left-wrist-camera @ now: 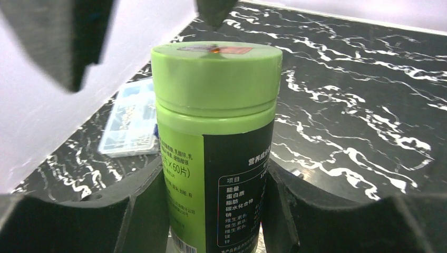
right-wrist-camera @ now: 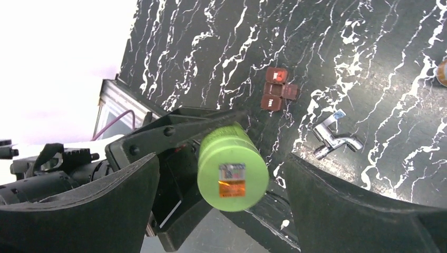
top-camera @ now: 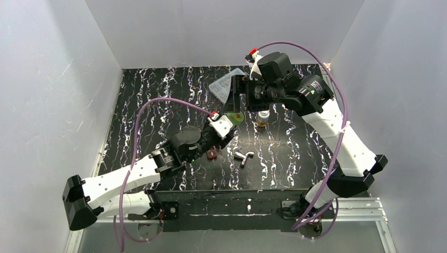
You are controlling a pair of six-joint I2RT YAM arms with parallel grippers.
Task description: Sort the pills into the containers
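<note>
My left gripper (top-camera: 230, 125) is shut on the dark bottle with the bright green cap (top-camera: 238, 119) and holds it upright above the table. In the left wrist view the bottle (left-wrist-camera: 216, 158) fills the gap between the jaws of my left gripper (left-wrist-camera: 213, 182). My right gripper (top-camera: 234, 99) hangs open right above the cap. In the right wrist view the green cap (right-wrist-camera: 232, 167) sits between the spread fingers of my right gripper (right-wrist-camera: 224, 205), touching neither. The amber bottle with a white cap (top-camera: 262, 117) stands on the table just right of them. No pills show.
A clear compartment box (top-camera: 226, 83) lies at the back, also in the left wrist view (left-wrist-camera: 132, 118). A small brown block piece (top-camera: 213, 154) and a metal fitting (top-camera: 243, 156) lie near the front, both in the right wrist view (right-wrist-camera: 277, 90) (right-wrist-camera: 334, 138).
</note>
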